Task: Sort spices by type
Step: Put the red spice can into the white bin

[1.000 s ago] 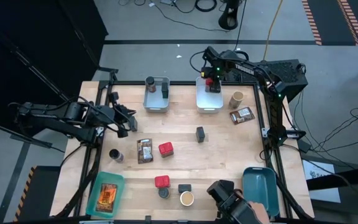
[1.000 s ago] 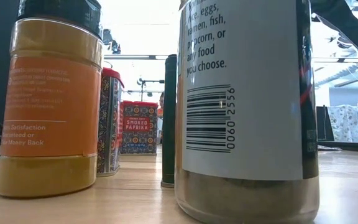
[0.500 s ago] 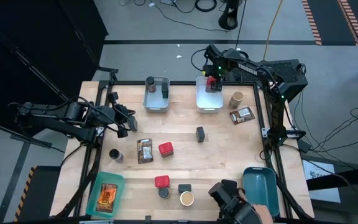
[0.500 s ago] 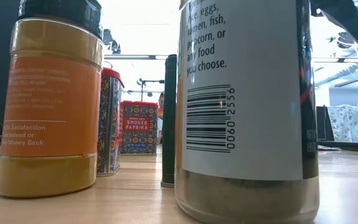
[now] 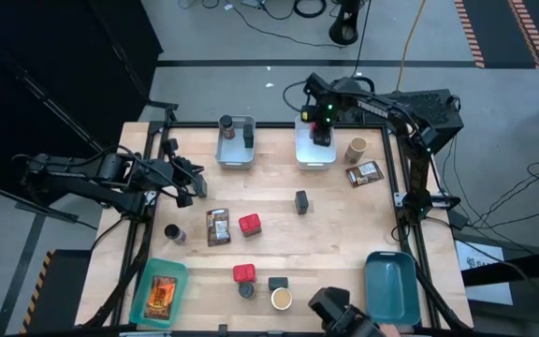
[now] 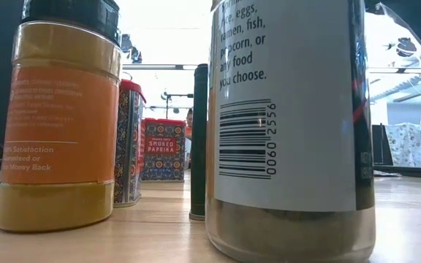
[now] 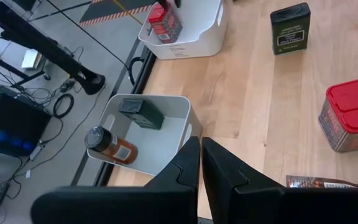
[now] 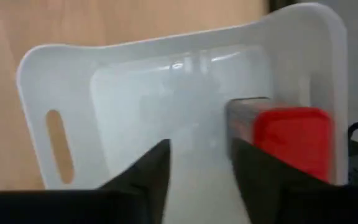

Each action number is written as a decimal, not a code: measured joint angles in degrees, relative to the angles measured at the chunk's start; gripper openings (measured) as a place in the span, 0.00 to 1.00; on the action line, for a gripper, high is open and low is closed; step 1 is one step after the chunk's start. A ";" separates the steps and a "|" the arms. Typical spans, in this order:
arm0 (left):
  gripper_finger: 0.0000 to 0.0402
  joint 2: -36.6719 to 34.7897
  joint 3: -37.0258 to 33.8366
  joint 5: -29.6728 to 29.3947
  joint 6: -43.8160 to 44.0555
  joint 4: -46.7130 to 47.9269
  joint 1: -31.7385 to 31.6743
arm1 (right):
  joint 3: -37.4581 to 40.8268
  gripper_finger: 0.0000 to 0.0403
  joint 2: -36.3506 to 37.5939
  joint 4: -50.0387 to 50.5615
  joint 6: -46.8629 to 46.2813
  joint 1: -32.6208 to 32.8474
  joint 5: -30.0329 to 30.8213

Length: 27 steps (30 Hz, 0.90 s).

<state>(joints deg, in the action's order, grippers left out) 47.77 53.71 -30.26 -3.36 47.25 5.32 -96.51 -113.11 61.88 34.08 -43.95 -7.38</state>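
The right pincer hangs over the white bin at the far edge of the worktop. In the right wrist view its two fingers stand apart with a gap between them, and nothing is between them: the pincer is released. The red tin stands inside the white bin, against its far wall, just beside one finger but free of it.

One second ago the red tin showed under the pincer in the high view; half a second ago the pincer was nearer the far rim of the bin. Now the pincer is more over the middle of the bin and hides the tin from above. At the near edge of the worktop a dark object beside the blue bin has drawn back toward the picture's edge.

The left pincer waits at the left side of the worktop, clenched with its fingers together and holding nothing. From its wrist view the red tin is seen in the white bin, well apart from it.
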 joint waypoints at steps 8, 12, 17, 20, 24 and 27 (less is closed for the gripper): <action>0.05 0.00 0.00 0.00 0.00 0.01 0.00 | -0.07 0.02 -1.61 -3.24 -1.02 0.30 5.03; 0.05 0.01 0.00 0.00 0.00 0.01 0.02 | -0.09 0.03 -2.71 -3.44 -1.92 -0.28 7.36; 0.05 0.00 0.00 0.00 0.02 0.01 0.00 | -0.09 0.01 -3.56 -2.63 -2.49 -0.63 7.64; 0.05 0.02 0.00 0.00 0.02 0.02 0.00 | -0.07 0.01 -3.83 -2.43 -3.16 -0.67 8.72; 0.05 0.02 0.00 0.00 0.02 0.03 0.00 | -0.07 0.00 -3.79 -1.52 -2.75 -0.69 10.04; 0.05 0.02 0.00 0.00 0.02 0.02 0.00 | -0.07 0.00 -3.69 -0.65 -2.48 -0.65 13.35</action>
<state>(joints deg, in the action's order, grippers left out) 47.79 53.71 -30.26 -3.33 47.27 5.33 -96.57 -116.80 61.22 31.60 -44.60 5.97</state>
